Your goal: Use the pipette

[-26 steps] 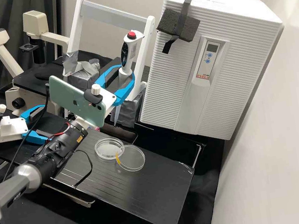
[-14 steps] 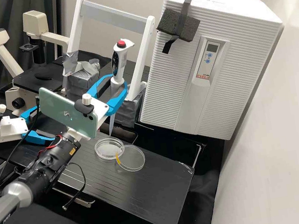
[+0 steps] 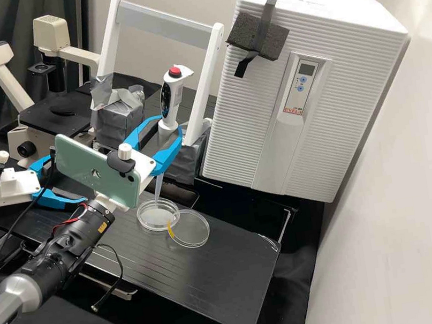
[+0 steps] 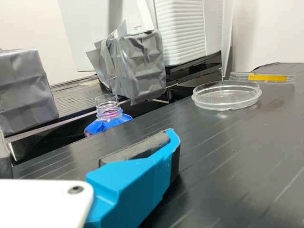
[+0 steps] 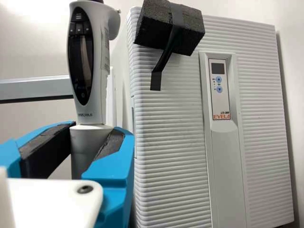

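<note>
My right gripper [image 3: 161,137] is shut on a white pipette [image 3: 170,101] with a red top button, held upright. Its clear tip [image 3: 156,190] points down just over the open petri dish [image 3: 157,214] on the black bench. In the right wrist view the pipette [image 5: 88,71] stands between the blue fingers of the right gripper [image 5: 88,147]. The dish's lid [image 3: 189,228], marked with yellow tape, lies beside the dish and overlaps its rim. My left gripper [image 3: 54,181] stands open at the bench's far left, low over the surface. From its wrist view, the dish [image 4: 226,94] lies ahead of it.
A large white ribbed machine [image 3: 297,90] stands right of the dish. A white frame [image 3: 169,28], grey taped blocks [image 3: 116,112] and a microscope [image 3: 2,69] fill the back. A small bottle of pink liquid with a blue wrap [image 4: 108,116] sits behind the bench edge.
The right arm has carried the pipette left and down. Its tip has dropped from well above the bench to just over the open dish. The left arm has stayed put.
</note>
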{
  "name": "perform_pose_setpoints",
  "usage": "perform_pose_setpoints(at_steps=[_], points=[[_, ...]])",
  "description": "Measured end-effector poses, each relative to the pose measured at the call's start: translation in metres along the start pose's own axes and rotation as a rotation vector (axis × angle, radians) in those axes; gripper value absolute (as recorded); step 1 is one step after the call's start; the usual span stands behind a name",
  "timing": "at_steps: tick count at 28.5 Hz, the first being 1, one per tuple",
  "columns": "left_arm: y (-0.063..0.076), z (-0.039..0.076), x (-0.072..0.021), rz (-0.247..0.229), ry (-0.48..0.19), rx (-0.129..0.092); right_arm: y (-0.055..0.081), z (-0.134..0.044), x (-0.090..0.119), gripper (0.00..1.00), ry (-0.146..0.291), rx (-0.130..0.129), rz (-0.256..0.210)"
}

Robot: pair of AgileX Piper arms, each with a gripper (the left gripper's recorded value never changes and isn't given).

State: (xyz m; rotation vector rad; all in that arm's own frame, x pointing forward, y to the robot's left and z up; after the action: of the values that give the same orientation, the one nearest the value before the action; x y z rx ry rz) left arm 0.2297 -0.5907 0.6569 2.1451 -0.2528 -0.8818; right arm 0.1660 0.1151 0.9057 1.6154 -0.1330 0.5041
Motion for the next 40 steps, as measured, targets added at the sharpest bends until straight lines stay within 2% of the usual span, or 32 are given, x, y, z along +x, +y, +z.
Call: perform_pose_setpoints(at_steps=[9, 15, 19, 23, 24, 28, 29, 32, 34, 36, 40], points=[[0.0, 0.003, -0.0001, 0.003, -0.011, 0.001, -0.001, 0.0, 0.0, 0.0, 0.002, 0.002, -0.003], [0.0, 0.003, -0.0001, 0.004, -0.012, 0.001, -0.002, -0.009, 0.005, 0.0, 0.032, 0.02, -0.02], [0.004, 0.004, -0.0011, 0.014, -0.013, 0.0, 0.0, -0.028, 0.015, 0.0, 0.093, 0.051, -0.024], [0.014, 0.003, -0.0045, 0.047, -0.014, 0.0, 0.0, -0.046, 0.024, 0.0, 0.154, 0.045, -0.034], [0.02, 0.002, -0.0064, 0.064, -0.017, 0.001, -0.002, -0.054, 0.028, 0.0, 0.179, 0.039, -0.041], [0.038, -0.001, -0.0078, 0.109, -0.018, 0.014, -0.004, -0.073, 0.04, 0.0, 0.23, 0.017, -0.046], [0.047, -0.003, -0.007, 0.135, -0.012, 0.014, -0.005, -0.08, 0.046, 0.0, 0.246, 0.01, -0.049], [0.06, -0.006, -0.0048, 0.177, -0.001, 0.015, -0.007, -0.093, 0.059, 0.0, 0.27, -0.021, -0.044], [0.069, -0.008, -0.0028, 0.2, 0.007, 0.016, -0.011, -0.099, 0.069, 0.0, 0.277, -0.041, -0.047], [0.078, -0.01, -0.0008, 0.21, 0.008, 0.027, -0.017, -0.108, 0.082, 0.0, 0.277, -0.074, -0.057], [0.089, -0.016, 0.0015, 0.226, 0.026, 0.03, -0.03, -0.115, 0.103, 0.0, 0.265, -0.107, -0.089]])
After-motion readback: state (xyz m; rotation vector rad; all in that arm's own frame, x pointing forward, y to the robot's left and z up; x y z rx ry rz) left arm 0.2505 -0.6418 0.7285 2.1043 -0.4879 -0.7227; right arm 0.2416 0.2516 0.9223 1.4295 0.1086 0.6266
